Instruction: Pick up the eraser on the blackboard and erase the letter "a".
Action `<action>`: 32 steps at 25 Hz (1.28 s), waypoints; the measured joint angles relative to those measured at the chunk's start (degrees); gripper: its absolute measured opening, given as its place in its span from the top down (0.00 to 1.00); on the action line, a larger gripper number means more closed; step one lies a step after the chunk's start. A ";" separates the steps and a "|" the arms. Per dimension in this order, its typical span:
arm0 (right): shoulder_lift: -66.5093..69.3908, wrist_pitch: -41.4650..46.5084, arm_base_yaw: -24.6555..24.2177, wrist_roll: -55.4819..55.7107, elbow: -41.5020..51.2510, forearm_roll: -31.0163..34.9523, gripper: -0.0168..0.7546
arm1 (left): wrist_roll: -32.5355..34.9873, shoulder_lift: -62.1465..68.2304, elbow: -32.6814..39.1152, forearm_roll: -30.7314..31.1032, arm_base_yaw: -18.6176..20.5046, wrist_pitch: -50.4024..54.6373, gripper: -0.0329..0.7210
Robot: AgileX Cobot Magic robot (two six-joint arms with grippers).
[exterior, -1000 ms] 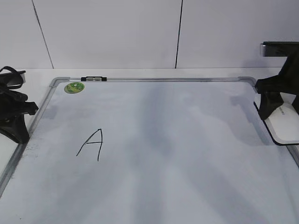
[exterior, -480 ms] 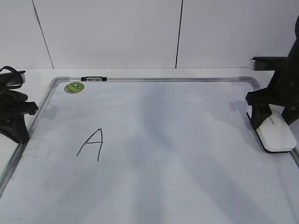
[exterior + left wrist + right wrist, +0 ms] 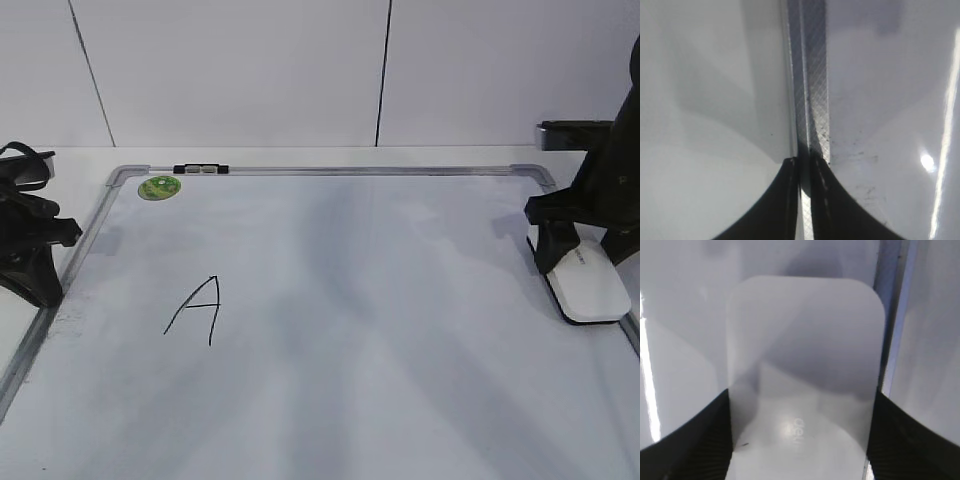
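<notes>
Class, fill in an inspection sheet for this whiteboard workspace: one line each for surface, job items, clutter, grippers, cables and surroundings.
Surface: whiteboard with grey frame lies flat on a white table; faint smudges, light glare.
Job items: white eraser at the board's right edge; one handwritten capital A at left; no lowercase letter seen.
Clutter: round green magnet at the far left corner; small black-and-white clip on the far frame.
Grippers: right gripper straddles the eraser, fingers at both sides, apparently shut on it; left gripper shut, empty, over the left frame.
Cables: dark loop atop the left arm, possibly a cable.
Surroundings: pale panelled wall with dark seams.
</notes>
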 joint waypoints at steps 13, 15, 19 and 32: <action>0.00 -0.74 0.00 0.00 0.00 -1.34 0.24 | 0.00 0.00 0.00 0.00 0.00 0.00 0.92; 0.00 -1.07 0.00 0.00 0.00 -2.13 0.24 | 0.00 0.00 0.00 0.00 0.00 0.00 0.92; 0.00 -1.48 0.00 0.00 0.00 -3.39 0.24 | 0.00 0.00 0.00 0.00 0.00 0.00 0.92; 0.00 -1.98 0.00 1.20 0.00 -2.06 0.24 | 0.00 0.00 0.00 0.00 0.00 0.00 0.91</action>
